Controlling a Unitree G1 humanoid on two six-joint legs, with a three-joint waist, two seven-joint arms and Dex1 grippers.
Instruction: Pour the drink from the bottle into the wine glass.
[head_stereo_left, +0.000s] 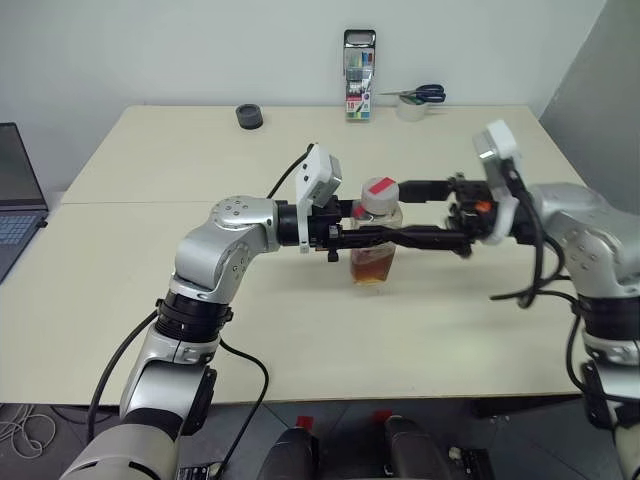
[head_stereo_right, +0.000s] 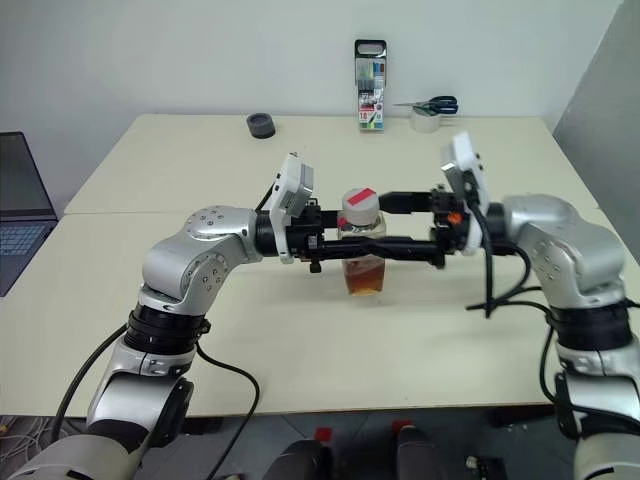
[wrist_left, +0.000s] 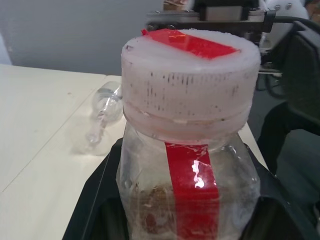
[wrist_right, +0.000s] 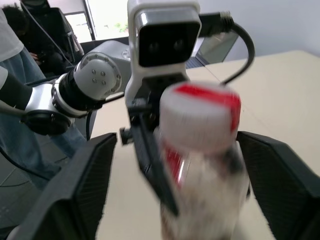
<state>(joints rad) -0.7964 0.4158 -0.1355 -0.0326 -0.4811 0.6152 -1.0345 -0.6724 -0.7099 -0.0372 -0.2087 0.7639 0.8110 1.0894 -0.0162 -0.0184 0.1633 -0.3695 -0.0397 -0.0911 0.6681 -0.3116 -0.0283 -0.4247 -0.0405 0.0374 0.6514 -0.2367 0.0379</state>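
Note:
The bottle (head_stereo_left: 376, 232) is upright over the middle of the table (head_stereo_left: 200, 160), with its white cap (wrist_left: 190, 90) on and a red strip across the cap and down its side. The amber drink (head_stereo_left: 372, 266) fills its lower part. My left gripper (head_stereo_left: 388, 237) reaches in from the left and is shut on the bottle's body. From the right, my right gripper (head_stereo_left: 402, 212) is open, one finger (wrist_right: 92, 185) on each side of the cap, apart from it. The wine glass (wrist_left: 102, 117) shows on the table past the bottle; I cannot tell whether it is upright.
A laptop (head_stereo_left: 15, 200) sits off the table's left edge. Along the back edge are a black round object (head_stereo_left: 249, 116), a marker pack (head_stereo_left: 359, 75) and scissors on a tape roll (head_stereo_left: 415, 100). A person (wrist_right: 15, 75) is beyond my left arm.

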